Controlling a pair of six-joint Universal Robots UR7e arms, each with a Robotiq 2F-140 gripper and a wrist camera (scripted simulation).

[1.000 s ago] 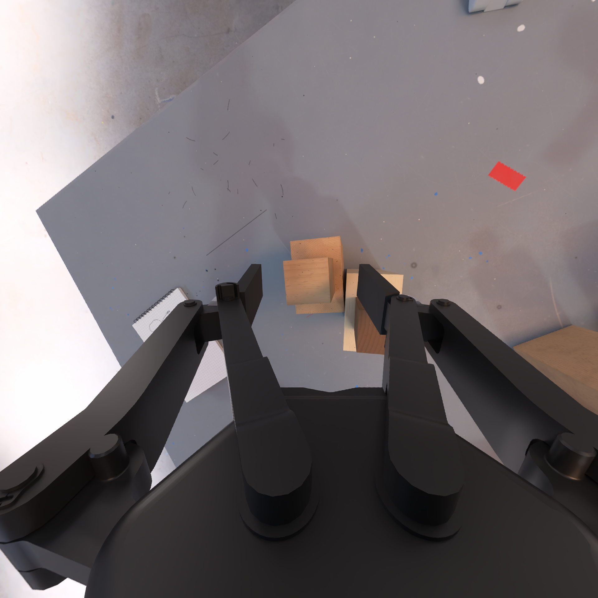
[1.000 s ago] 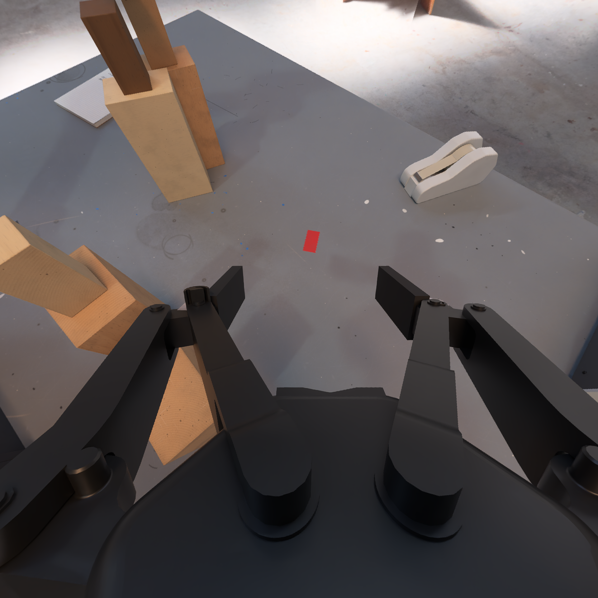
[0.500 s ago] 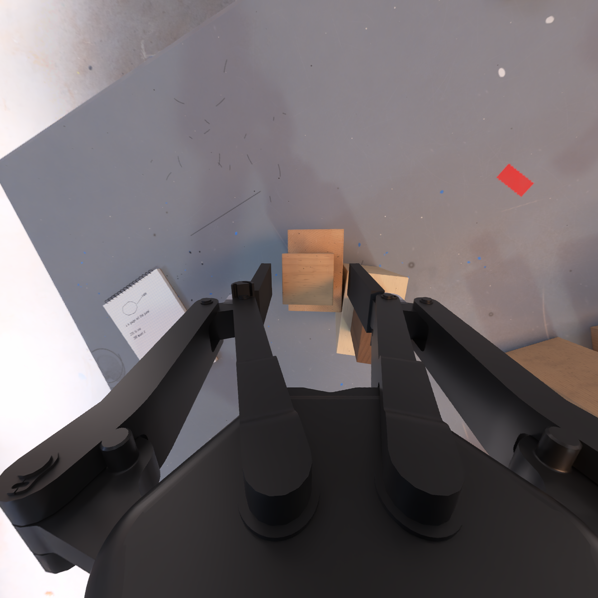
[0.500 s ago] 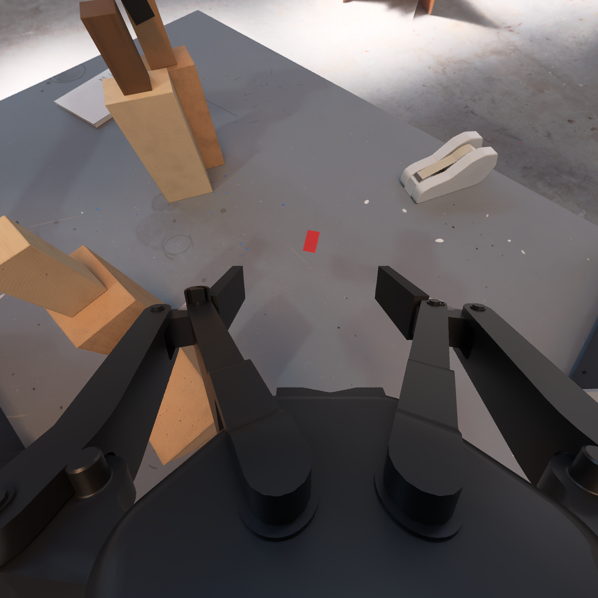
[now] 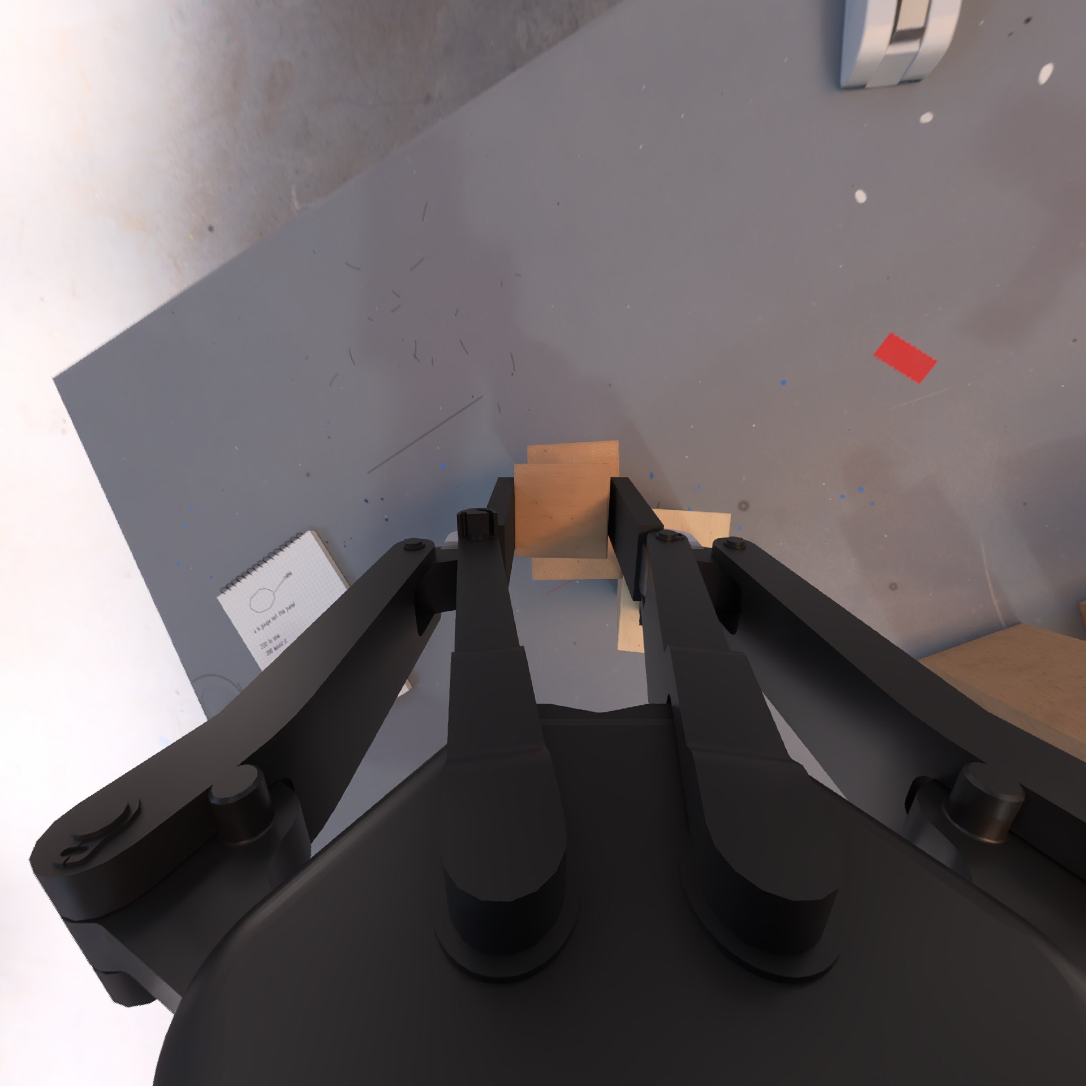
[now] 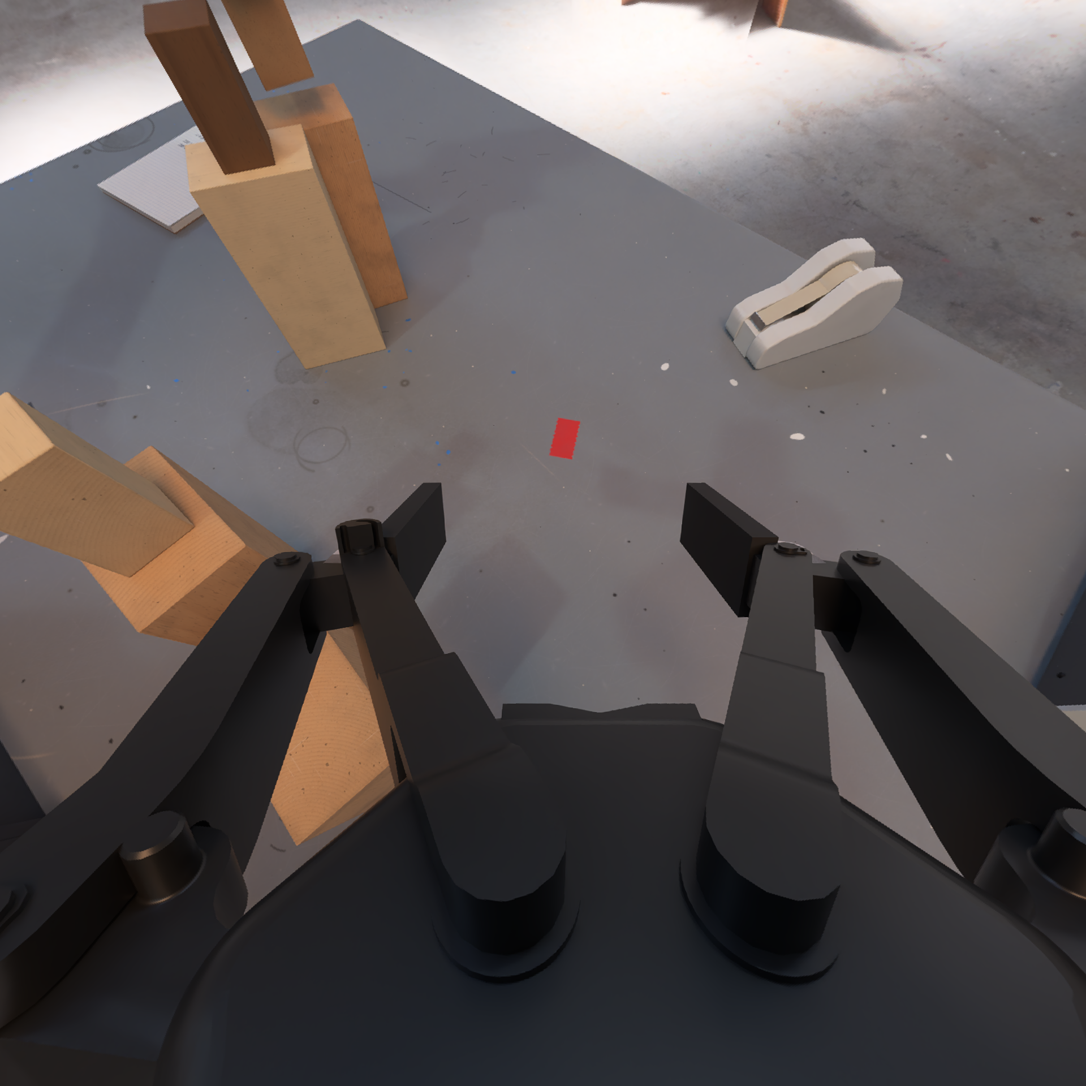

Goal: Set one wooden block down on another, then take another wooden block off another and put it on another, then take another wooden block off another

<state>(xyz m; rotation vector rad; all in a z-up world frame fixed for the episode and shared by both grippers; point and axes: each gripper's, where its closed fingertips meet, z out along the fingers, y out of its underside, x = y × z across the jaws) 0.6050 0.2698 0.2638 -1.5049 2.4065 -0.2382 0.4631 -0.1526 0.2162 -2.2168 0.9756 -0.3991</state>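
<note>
— Right, what is the left wrist view showing?
— The left gripper is clamping a light wooden block, pads pressing both its side faces. Half a second ago the fingers were standing apart from it.
— What is lying beyond the fingertips?
— A second wooden block is peeking out straight behind the held one, and a pale block is sitting just right of the fingers. A notepad is lying off to the left on the grey table.
— And the right wrist view?
— The right gripper is hanging wide apart, holding nothing, a red marker just ahead. Far left ahead, the lifted block is now hanging clear of its tall support.
</note>
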